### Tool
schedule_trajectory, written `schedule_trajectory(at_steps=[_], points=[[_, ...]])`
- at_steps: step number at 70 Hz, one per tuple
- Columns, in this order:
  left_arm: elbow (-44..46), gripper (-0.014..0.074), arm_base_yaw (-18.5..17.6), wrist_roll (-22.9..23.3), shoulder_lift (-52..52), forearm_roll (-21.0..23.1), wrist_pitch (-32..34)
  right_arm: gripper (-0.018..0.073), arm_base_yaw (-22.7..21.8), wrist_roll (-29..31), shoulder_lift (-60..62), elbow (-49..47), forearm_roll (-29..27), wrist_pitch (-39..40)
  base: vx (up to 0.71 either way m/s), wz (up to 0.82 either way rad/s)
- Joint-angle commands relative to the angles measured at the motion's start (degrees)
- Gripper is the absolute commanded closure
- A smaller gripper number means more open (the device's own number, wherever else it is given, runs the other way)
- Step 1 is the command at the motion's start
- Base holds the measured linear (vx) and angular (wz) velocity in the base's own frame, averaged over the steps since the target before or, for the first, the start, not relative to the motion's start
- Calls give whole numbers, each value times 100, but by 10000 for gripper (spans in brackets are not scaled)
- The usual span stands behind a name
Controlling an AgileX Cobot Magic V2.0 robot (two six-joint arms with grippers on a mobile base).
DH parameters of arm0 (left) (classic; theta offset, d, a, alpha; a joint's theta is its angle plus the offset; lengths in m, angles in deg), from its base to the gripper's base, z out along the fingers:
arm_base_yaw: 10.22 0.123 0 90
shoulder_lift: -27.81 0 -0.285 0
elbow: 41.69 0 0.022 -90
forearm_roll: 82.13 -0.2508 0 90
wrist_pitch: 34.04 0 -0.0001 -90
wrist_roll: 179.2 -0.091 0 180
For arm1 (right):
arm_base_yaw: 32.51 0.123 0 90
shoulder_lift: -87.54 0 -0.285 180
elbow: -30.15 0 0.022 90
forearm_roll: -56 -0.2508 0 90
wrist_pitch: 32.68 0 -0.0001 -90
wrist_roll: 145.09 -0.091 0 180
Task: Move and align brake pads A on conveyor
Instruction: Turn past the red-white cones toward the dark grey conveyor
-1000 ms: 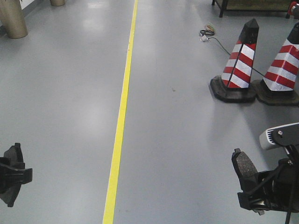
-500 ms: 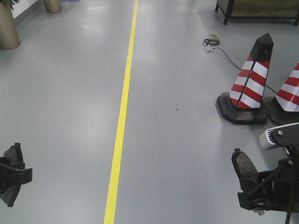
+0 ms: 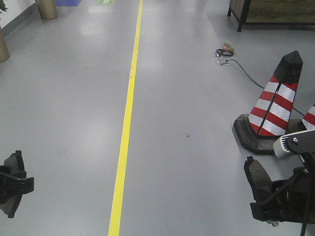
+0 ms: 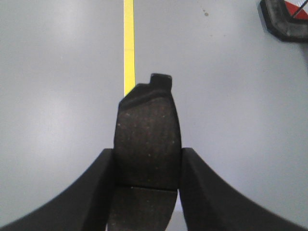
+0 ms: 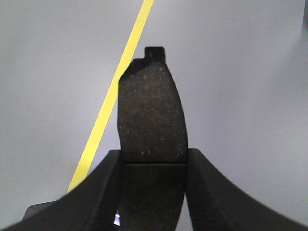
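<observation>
Both arms hang low over a grey floor, each holding one of the brake pads A. In the left wrist view a dark-grey brake pad [image 4: 147, 130] with a thin groove stands between the fingers of my left gripper [image 4: 148, 154], which is shut on it. My right gripper [image 5: 153, 155] is shut on another grooved brake pad [image 5: 151, 110]. In the front view the left gripper [image 3: 12, 184] sits at the lower left edge. The right gripper [image 3: 268, 196] is at the lower right, its pad [image 3: 257, 176] pointing up. The conveyor is out of view.
A yellow floor line [image 3: 125, 128] runs straight ahead between the arms. A red-and-white striped cone [image 3: 276, 105] stands ahead on the right, with a second cone [image 3: 310, 118] at the frame edge. A cable [image 3: 226, 51] lies farther on, before a bench [image 3: 275, 12].
The whole view has advanced along the floor: the cones and cable have slid nearer and lower in the frame. Both grippers keep the same pose and hold on their pads.
</observation>
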Motion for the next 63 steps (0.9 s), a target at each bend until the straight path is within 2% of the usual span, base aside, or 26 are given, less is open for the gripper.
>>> schedule_trajectory(at_steps=[1,63], points=[[142,419,-12,8,86,-17,395,470,-1,55,60,-167,23,390,49,-3],[142,419,-12,8,86,-17,395,470,-1,55,60,-167,23,387,46,-8]])
